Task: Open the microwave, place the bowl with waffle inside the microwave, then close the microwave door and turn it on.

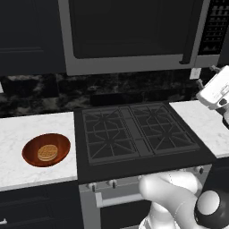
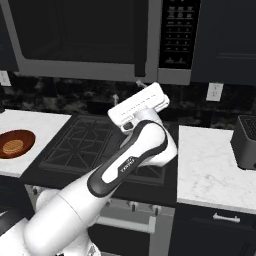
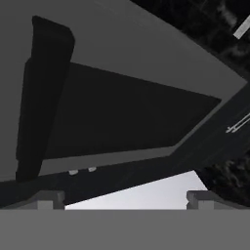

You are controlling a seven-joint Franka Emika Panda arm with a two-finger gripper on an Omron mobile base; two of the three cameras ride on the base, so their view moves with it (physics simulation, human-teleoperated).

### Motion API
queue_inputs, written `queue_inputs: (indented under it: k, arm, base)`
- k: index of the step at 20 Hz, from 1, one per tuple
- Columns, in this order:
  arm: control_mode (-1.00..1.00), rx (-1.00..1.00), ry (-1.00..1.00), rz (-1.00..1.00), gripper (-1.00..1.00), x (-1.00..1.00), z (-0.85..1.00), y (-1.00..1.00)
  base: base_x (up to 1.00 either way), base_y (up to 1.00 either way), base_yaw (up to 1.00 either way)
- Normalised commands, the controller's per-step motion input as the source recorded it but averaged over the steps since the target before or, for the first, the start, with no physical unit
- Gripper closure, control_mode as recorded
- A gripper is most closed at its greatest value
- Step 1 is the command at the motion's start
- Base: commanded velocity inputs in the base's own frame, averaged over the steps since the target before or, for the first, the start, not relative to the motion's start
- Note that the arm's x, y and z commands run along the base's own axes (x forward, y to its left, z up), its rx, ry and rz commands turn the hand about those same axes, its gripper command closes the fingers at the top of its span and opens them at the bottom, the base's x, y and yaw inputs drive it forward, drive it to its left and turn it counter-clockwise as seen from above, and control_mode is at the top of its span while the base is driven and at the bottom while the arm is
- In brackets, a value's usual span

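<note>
Grey-framed and wide, the box-shaped microwave [image 1: 134, 36] hangs above the black gas stove [image 1: 136, 132] with its long axis running left to right and its front facing the robot. Its door [image 1: 127, 31], a grey-framed panel with dark glass, lies flush and shut; the dark vertical handle [image 1: 191, 33] stands at the door's right edge, just beside the black button panel [image 2: 179, 32]. The hand [image 3: 125, 197] is raised in front of the microwave's lower right corner, below the handle and not touching it; seen from its own camera the handle [image 3: 44, 97] looms close, and the two dark fingertips [image 3: 49, 199] stand wide apart with nothing between them. The shallow round glossy reddish-brown bowl [image 1: 46, 150] sits upright on the white marble worktop [image 1: 27, 129] left of the stove, well apart from the hand, with the small round golden waffle [image 1: 47, 152] lying flat inside it. A dark toaster-like box [image 2: 245, 142] stands on the right worktop [image 2: 210, 170]
</note>
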Motion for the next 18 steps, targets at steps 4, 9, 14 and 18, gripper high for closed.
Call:
queue_inputs:
  k: [4,9,14,18]
  arm:
    - [-1.00,0.05,0.00,-0.20,-1.00,0.23,0.56,0.00]
    - [-1.00,0.02,0.03,-0.05,-1.00,0.09,0.24,-0.02]
    - [-1.00,0.01,0.08,0.00,-1.00,0.23,0.00,0.00]
    - [-1.00,0.00,0.12,-0.05,-1.00,0.53,0.00,0.00]
  base:
    - [0.00,0.00,0.00]
    - [0.00,0.00,0.00]
    - [0.00,0.00,0.00]
    - [0.00,0.00,0.00]
